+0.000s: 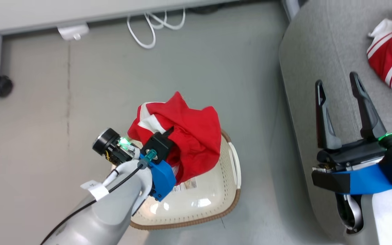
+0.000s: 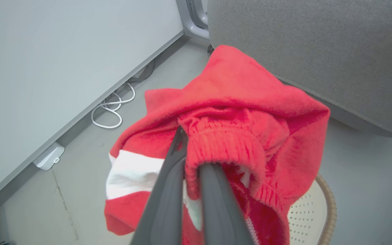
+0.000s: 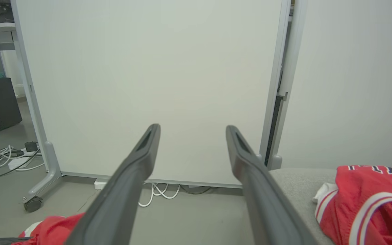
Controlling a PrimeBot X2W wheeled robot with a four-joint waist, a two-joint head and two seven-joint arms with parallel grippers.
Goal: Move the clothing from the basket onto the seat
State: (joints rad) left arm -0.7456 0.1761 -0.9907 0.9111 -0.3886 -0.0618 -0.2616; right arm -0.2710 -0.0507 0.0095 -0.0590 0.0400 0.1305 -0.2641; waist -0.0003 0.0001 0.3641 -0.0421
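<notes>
Clamping shorts [image 1: 189, 136] over basket [image 1: 230, 177] — left end effector [image 2: 191, 163] (tips buried in folds); right end effector [image 1: 336, 78] wide.

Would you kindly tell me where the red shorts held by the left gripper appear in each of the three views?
Head view: the red shorts sit at centre, over the cream basket.
Left wrist view: centre, waistband pinched by the left gripper.
Right wrist view: a red corner at the bottom left edge.
Shared landmark: the looped white cable on the floor.
</notes>
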